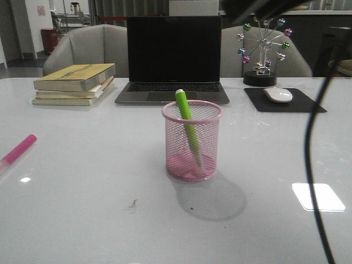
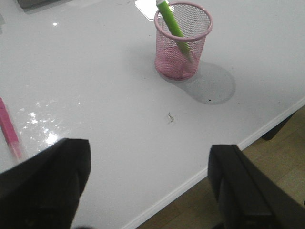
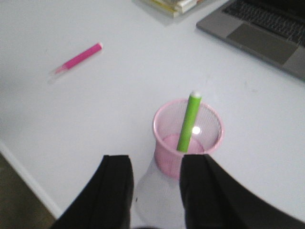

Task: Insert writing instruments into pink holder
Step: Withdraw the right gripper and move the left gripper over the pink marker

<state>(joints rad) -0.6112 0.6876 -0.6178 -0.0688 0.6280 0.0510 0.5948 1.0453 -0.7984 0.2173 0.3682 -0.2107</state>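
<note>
The green marker (image 1: 187, 124) is seen leaning in the pink cup (image 1: 192, 144), the pink marker (image 1: 18, 149), partly cut off, is left well aside, and both grippers (image 2: 147, 183) (image 3: 156, 188) are held open and empty.

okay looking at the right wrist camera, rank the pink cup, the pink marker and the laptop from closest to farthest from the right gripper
1. Pink cup, just ahead of the right gripper, green marker inside.
2 and 3. Laptop and pink marker, clearly farther off on opposite sides; too close to rank.
</note>
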